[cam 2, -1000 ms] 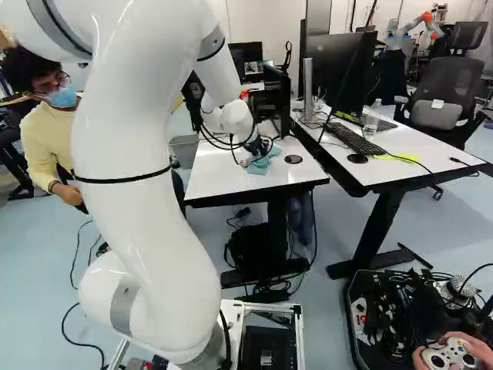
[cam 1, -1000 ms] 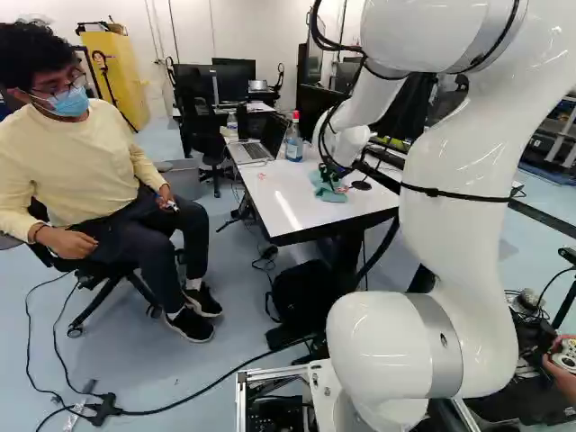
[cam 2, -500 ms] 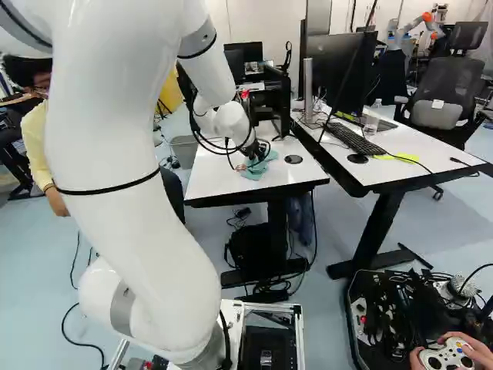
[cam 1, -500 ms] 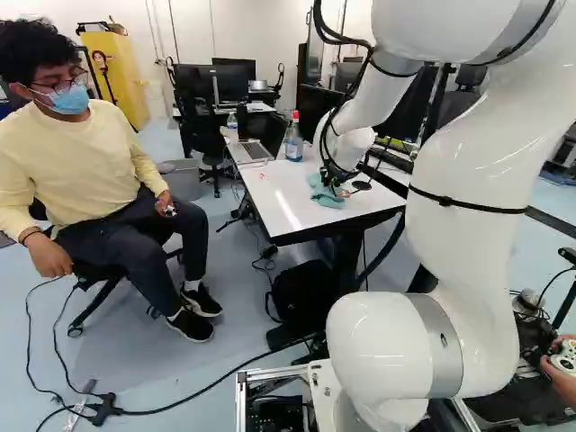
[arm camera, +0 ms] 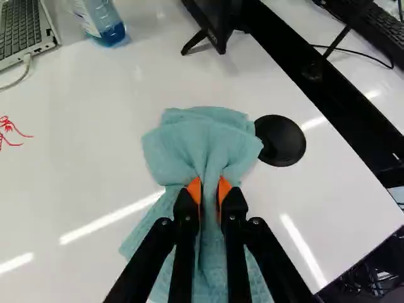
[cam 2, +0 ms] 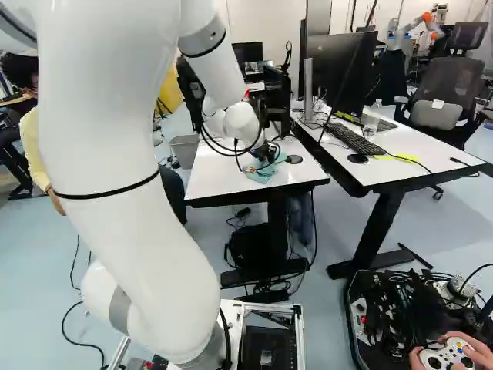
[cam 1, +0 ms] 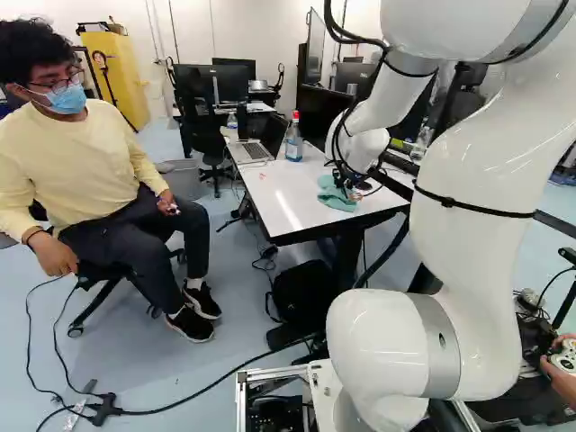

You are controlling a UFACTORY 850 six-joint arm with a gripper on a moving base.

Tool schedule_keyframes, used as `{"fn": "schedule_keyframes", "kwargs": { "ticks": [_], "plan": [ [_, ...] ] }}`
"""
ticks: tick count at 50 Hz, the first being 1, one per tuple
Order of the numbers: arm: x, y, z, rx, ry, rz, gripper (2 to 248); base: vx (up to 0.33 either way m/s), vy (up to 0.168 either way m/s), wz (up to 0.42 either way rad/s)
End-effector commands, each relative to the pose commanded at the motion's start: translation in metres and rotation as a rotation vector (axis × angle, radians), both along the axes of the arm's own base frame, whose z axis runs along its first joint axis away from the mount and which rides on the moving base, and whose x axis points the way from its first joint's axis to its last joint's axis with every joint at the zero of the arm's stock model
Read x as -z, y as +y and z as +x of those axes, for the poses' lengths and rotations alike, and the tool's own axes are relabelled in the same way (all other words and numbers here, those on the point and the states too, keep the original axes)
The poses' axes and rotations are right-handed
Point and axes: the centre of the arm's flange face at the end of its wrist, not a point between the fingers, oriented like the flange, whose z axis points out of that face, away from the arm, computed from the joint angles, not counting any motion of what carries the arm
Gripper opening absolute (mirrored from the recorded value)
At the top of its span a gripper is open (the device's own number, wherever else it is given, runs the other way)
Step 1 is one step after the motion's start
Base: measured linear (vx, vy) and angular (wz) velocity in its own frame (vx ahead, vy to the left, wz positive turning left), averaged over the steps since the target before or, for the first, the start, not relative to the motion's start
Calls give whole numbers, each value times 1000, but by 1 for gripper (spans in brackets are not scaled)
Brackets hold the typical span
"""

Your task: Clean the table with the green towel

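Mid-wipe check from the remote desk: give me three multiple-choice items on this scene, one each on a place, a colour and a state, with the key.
1. Where on the white table is the round black flat disc?
A) Beside the laptop
B) Beside the green cloth towel
C) Under the bottle

2. What colour is the liquid in the clear plastic bottle with the red cap?
A) Blue
B) Orange
C) Green

3. How is the black two-finger gripper?
A) Open, away from the towel
B) Shut on the laptop
C) Shut on the towel

Key:
1: B, the wrist view shows the disc right at the towel's edge.
2: A, blue shows through the bottle's wall.
3: C, both orange pads pinch a fold of towel.
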Motion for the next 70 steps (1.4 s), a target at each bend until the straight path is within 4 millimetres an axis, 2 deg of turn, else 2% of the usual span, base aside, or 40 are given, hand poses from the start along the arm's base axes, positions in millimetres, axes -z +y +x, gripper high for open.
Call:
{"fn": "schedule_keyframes", "kwargs": {
  "ticks": [9, 18, 40, 54, 70],
  "plan": [
    [0, -12, 10, 18, -5, -1, 51, 0, 0, 0],
    [1, -14, 27, 12, -12, -3, 51, 0, 0, 0],
    [3, 10, 59, -44, -24, -6, 51, 0, 0, 0],
    [2, 34, 57, -85, -21, -4, 51, 0, 0, 0],
    [1, 46, 31, -100, -8, -2, 51, 0, 0, 0]
  ]
}}
